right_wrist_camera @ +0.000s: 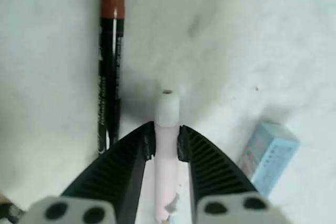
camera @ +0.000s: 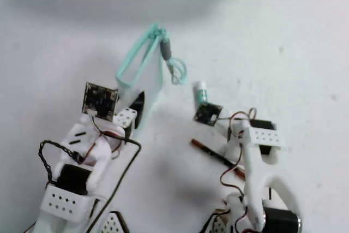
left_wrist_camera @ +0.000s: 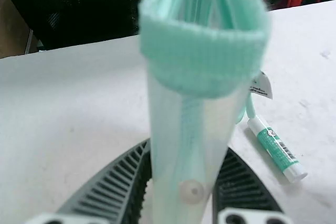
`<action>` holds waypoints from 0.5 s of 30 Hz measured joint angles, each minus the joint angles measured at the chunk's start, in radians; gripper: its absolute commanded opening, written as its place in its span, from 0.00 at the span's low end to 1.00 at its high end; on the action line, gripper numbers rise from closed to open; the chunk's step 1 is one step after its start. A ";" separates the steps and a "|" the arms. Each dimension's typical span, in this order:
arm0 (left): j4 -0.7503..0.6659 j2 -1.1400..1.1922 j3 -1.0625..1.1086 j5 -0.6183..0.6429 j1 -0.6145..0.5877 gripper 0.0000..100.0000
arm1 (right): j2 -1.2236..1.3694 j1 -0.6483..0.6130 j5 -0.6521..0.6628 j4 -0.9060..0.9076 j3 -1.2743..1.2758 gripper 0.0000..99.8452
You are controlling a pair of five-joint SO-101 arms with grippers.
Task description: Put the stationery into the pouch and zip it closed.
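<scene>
Your left claw is clamped on the lower end of the pouch, one ribbed jaw pressing each side, so the pouch stands upright out of the claw. It is a soft, see-through sleeve with a wide mint-green band round its mouth, and from the high view that mouth gapes in a long loop. A round snap stud sits on the wall just between the jaws. Through the cloudy wall you cannot tell what lies inside. A mint cord hangs from the pouch's far end. Just past it, off to the side of the left claw, a white and green glue stick lies flat on the white table. Your right claw is closed on a pale tube, whose white cap pokes out ahead of the tips. A dark pen with a red-brown end lies beside one jaw, and a light blue eraser lies near the other.
</scene>
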 measured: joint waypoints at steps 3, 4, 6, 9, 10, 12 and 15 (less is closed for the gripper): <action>0.000 0.002 0.012 0.000 0.002 0.21 | -0.091 0.012 -0.064 0.098 -0.103 0.02; 0.000 0.003 0.018 0.000 0.002 0.21 | -0.121 0.009 -0.094 0.130 -0.143 0.02; 0.000 0.003 0.020 0.000 0.002 0.21 | -0.169 0.009 -0.140 0.187 -0.207 0.02; 0.000 0.003 0.020 0.000 0.002 0.21 | -0.198 0.003 -0.193 0.269 -0.299 0.02; 0.000 0.003 0.020 0.000 0.002 0.21 | -0.198 -0.002 -0.216 0.292 -0.334 0.02; 0.000 0.003 0.020 0.000 0.002 0.21 | -0.198 -0.003 -0.278 0.325 -0.411 0.02; 0.000 0.003 0.020 0.000 0.002 0.21 | -0.175 -0.002 -0.417 0.370 -0.565 0.02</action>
